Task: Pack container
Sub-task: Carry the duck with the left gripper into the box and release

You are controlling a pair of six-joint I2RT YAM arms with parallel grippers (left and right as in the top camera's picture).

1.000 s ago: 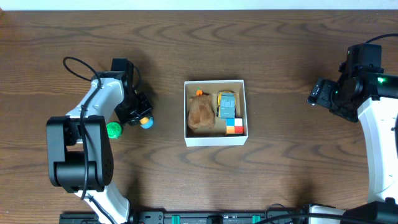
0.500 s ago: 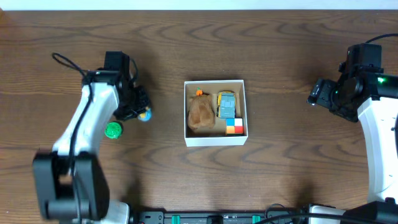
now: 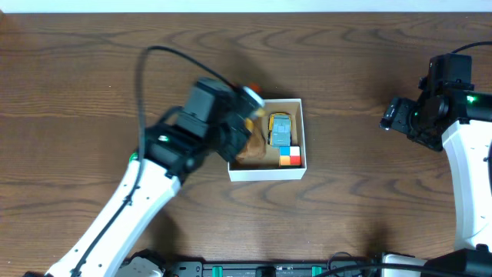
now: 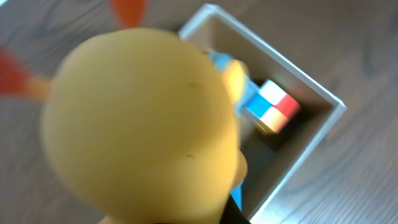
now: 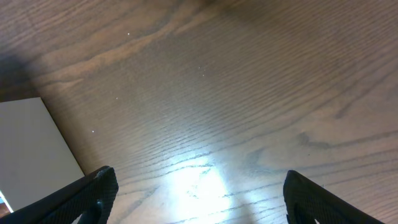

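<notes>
Left wrist: yellow toy [image 4: 140,118] fills view, clamped in left gripper [image 3: 240,121] above box [image 3: 267,175], mid table [image 3: 346,223]. Box light, thin card walls, crushable, slides easily; grip outer wall. Right gripper [image 5: 199,183] spread wide, empty, well apart

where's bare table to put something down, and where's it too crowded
Bare table lies between the box and the right tool, and in front of the box. Crowded: the box is mostly filled, and the left tool holds a yellow toy over its left side.
</notes>
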